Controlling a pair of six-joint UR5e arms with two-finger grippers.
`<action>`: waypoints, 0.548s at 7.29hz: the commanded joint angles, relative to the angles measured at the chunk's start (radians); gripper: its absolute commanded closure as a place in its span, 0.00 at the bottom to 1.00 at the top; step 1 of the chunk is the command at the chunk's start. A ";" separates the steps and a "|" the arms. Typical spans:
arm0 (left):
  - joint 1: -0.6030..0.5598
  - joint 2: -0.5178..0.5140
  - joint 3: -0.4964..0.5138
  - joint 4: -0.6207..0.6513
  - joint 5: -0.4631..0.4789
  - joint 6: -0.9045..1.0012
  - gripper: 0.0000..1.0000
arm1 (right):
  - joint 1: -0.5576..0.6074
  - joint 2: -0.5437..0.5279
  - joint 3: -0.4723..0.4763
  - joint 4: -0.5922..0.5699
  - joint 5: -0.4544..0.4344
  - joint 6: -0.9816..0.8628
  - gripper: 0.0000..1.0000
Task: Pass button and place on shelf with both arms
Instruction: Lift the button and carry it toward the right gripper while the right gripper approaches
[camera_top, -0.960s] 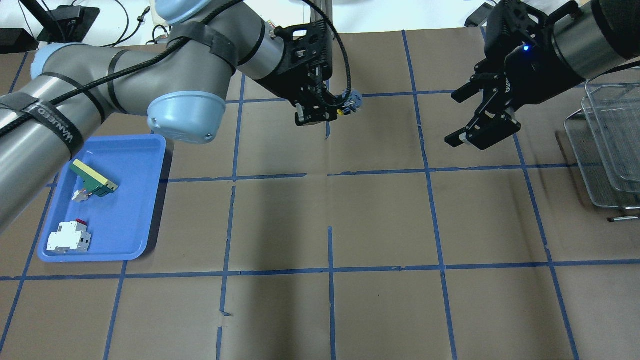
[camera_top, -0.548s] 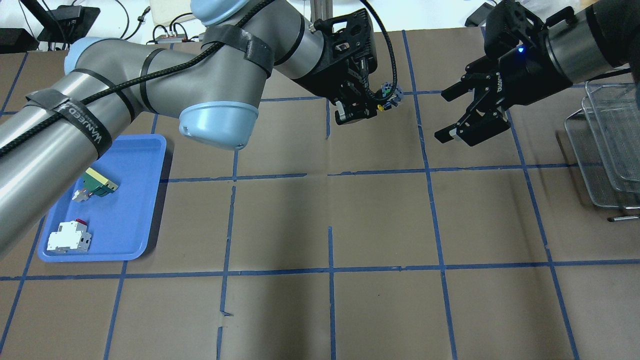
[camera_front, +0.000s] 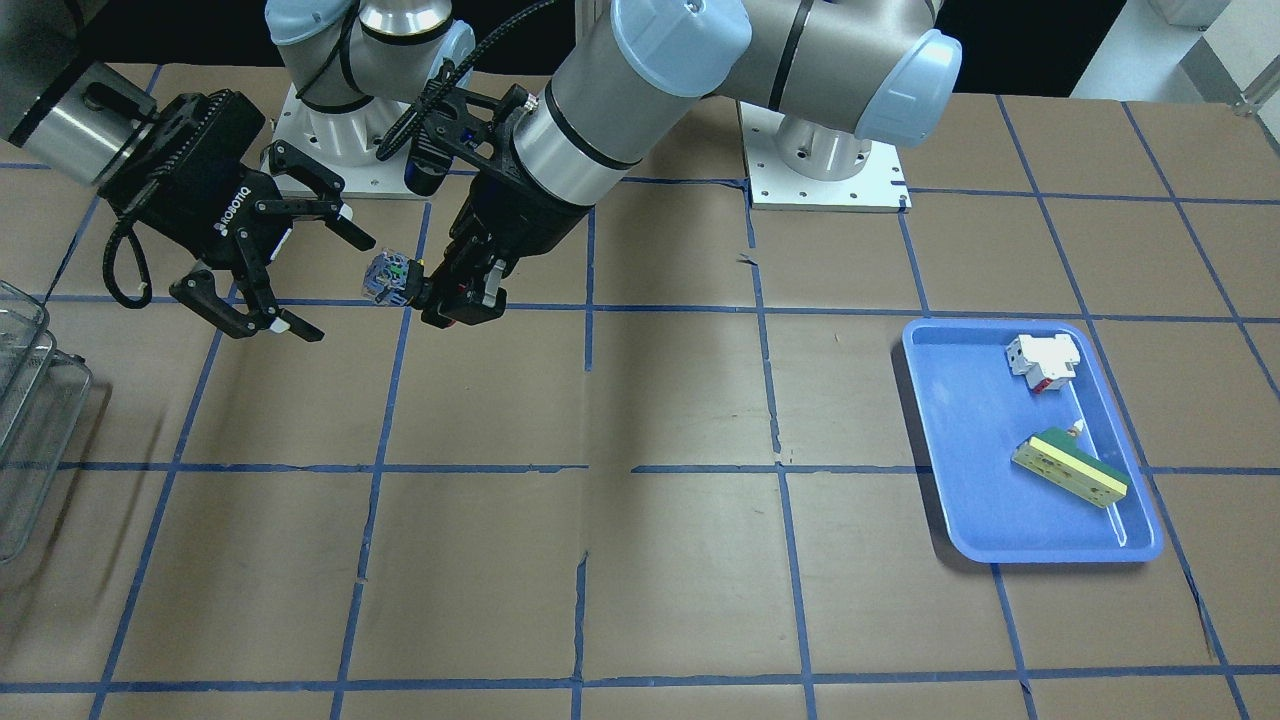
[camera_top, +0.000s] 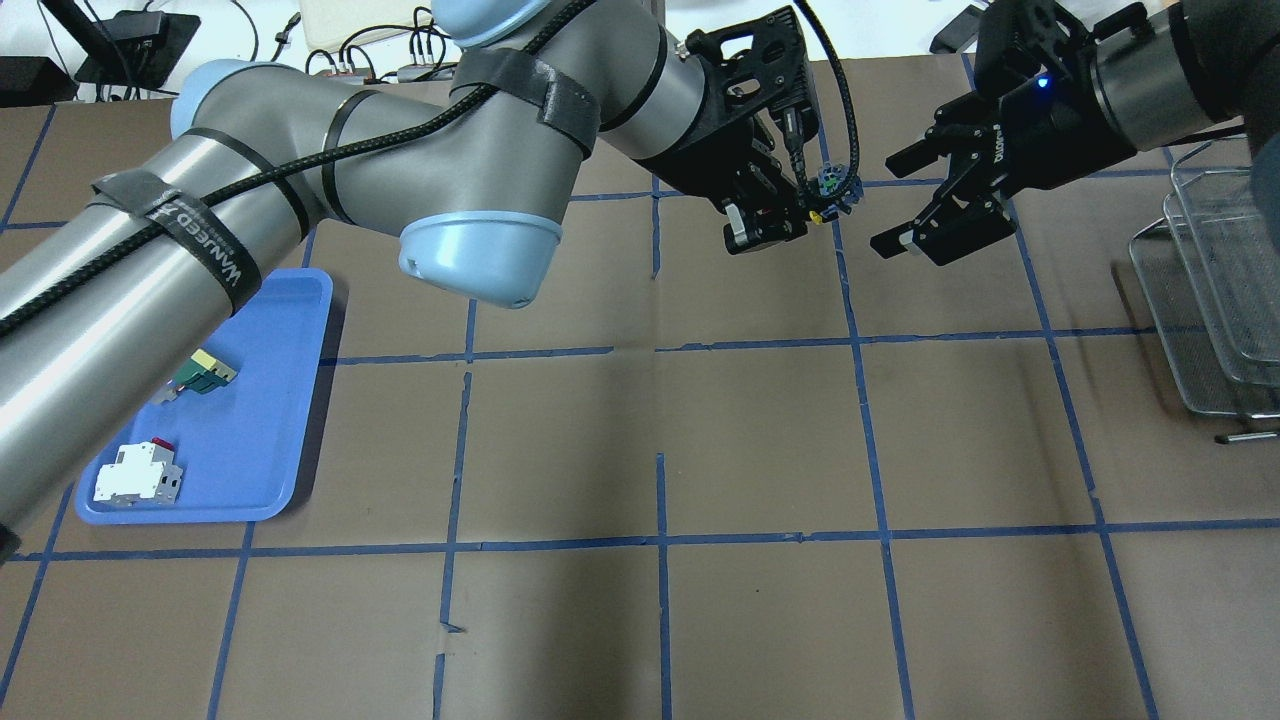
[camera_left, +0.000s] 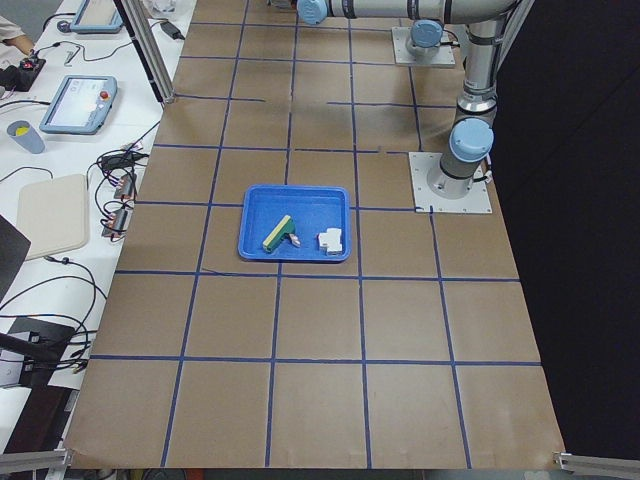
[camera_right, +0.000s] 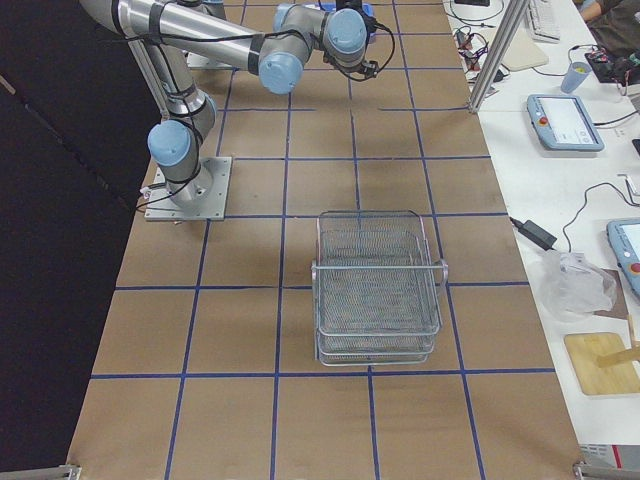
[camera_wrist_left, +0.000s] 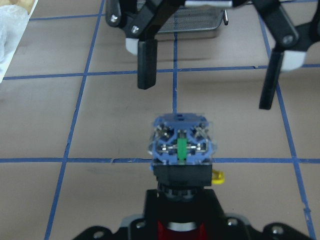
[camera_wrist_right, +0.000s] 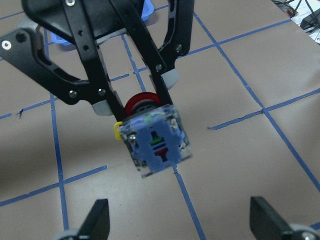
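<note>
1. Two black two-finger tools face each other above the table (camera_front: 680, 560). The left tool (camera_front: 420, 290) is clamped on the button (camera_wrist_left: 180, 145) near its red cap, and the bluish contact block points at the right tool (camera_front: 335, 287).
2. The right tool is spread wide and holds nothing. Its black-tipped fingers (camera_wrist_left: 146, 70) stand near the block on either side and do not touch it.
3. The button has a glossy round cap, a black cylindrical body and a squarish blue block with metal screws, a green insert and a small yellow tab.
4. The shelf (camera_right: 378, 300), tiered silvery wire-mesh baskets with rounded corners, stands beyond the right tool, away from the left one.
5. Well to the left of the left tool, a smooth blue plastic tray (camera_front: 960, 430) holds a white-and-red block (camera_front: 1043, 358) and a green-and-cream bar (camera_front: 1070, 470), which lie apart.
6. Matte, creased brown paper covers the table, gridded with blue tape. A white bench alongside carries control tablets (camera_right: 565, 122) and cables.
</note>
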 joint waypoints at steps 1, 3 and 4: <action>-0.001 -0.004 0.008 0.000 -0.010 -0.002 1.00 | 0.000 -0.004 -0.003 -0.028 0.028 0.016 0.00; 0.001 -0.010 0.014 0.000 -0.013 -0.030 1.00 | 0.001 -0.007 0.001 -0.015 0.033 0.021 0.00; 0.001 -0.010 0.014 0.000 -0.013 -0.033 1.00 | 0.006 -0.015 0.003 -0.015 0.035 0.021 0.00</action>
